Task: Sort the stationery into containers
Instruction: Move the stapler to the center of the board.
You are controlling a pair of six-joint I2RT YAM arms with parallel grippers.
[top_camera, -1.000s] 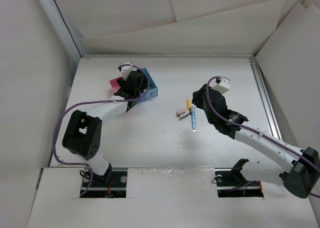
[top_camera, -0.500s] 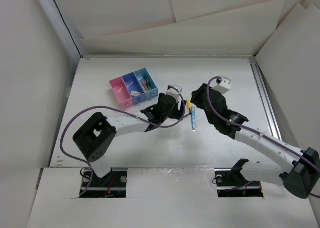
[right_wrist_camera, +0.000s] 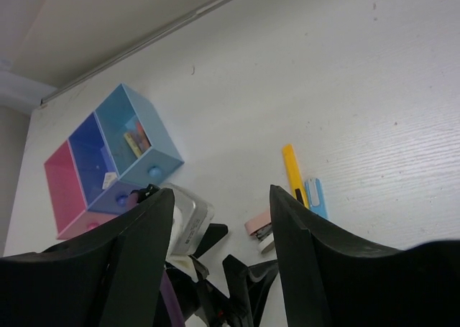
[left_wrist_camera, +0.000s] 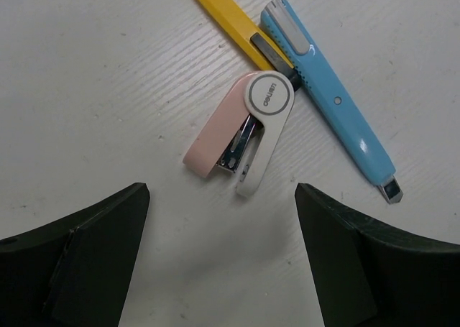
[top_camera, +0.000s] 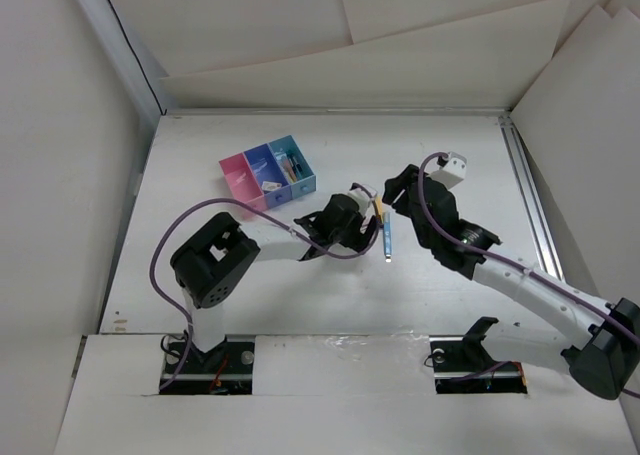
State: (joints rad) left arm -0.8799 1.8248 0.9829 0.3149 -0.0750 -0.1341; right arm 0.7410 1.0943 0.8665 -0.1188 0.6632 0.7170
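A small pink-and-white stapler (left_wrist_camera: 241, 136) lies on the white table next to a yellow pen-like cutter (left_wrist_camera: 223, 14) and a light blue one (left_wrist_camera: 330, 104). My left gripper (left_wrist_camera: 223, 259) is open and empty, just short of the stapler, with its fingers either side of bare table. In the top view it (top_camera: 356, 225) covers the stapler. My right gripper (top_camera: 398, 189) is open and empty, raised just right of the group. Its view shows the stapler (right_wrist_camera: 259, 226), the yellow cutter (right_wrist_camera: 291, 170) and the blue cutter (right_wrist_camera: 315, 196). The joined trays (top_camera: 268, 175) stand at the back left.
The light blue tray (right_wrist_camera: 154, 162) holds a few small pieces, and the dark blue tray (right_wrist_camera: 86, 144) holds a small pale block. The pink tray (right_wrist_camera: 56, 180) looks empty. My left wrist (right_wrist_camera: 187, 215) lies between the trays and the stapler. White walls surround the table.
My left arm has swung from over the trays to the right, and now sits by the stapler and pens with its gripper open. The right arm has barely moved.
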